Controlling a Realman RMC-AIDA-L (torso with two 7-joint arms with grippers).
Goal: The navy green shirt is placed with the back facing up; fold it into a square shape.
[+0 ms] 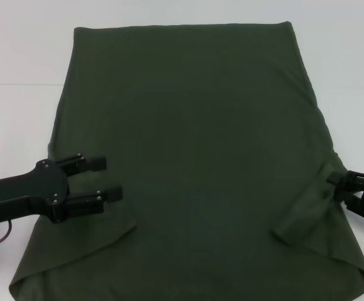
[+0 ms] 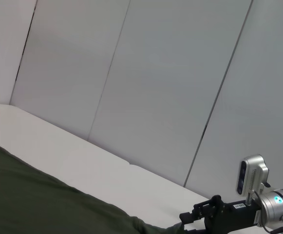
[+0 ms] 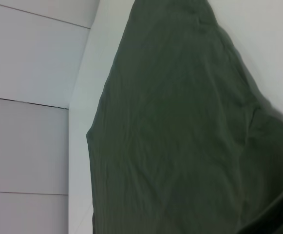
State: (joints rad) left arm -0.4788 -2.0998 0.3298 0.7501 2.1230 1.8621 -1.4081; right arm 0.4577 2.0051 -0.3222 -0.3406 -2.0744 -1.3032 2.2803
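Lighting even and diffuse, no single source evident. White table [image 1: 19, 56] bright beside the navy green shirt [image 1: 188, 144], without glare spots. Shirt reads very dark; folds show only as faint tonal shifts. Right wrist view soft throughout, weave barely resolved. Wall panels [image 2: 156, 73] behind the shirt uniformly grey, shadowless.

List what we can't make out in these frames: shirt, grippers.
- navy green shirt: collar end cut off by the bottom edge, head view.
- right gripper: fingers buried in a shirt fold, rest of it cut by the frame edge; grip unclear.
- left gripper: fingers spread above the cloth; contact unclear.
- Neither wrist view shows its own fingers.
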